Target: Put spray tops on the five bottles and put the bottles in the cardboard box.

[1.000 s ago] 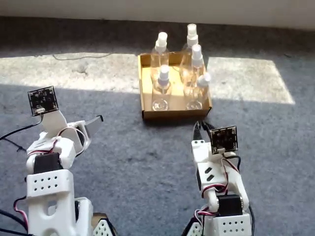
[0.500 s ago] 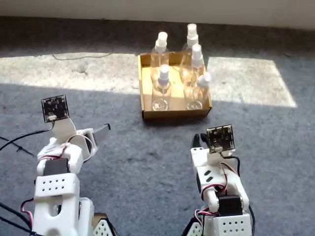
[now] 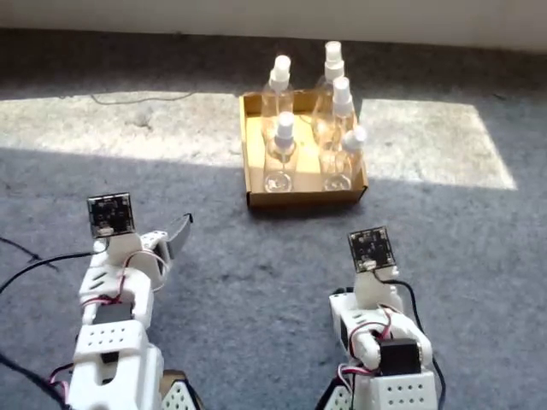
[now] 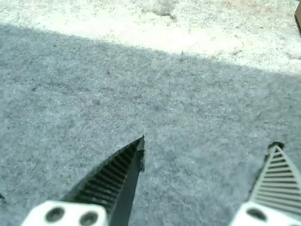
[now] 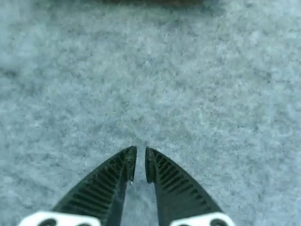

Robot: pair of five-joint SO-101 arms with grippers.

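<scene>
Looking down from the high view, a cardboard box sits in the upper centre of the frame on a counter covered in grey carpet. The five bottles stand upright inside it, each capped with a white spray top. A band of sunlight crosses the carpet to the left and right of the box. The left arm occupies the lower left, and the left pincer points toward the upper right, well apart from the box. The right arm occupies the lower right, below the box. From the left wrist view, the left pincer hangs over shaded carpet with its two fingers spread wide and nothing between them, and sunlit carpet runs along the top of the frame. From the right wrist view, the right pincer has its fingertips drawn almost together with a thin gap between them, gripping nothing, above grey carpet.
</scene>
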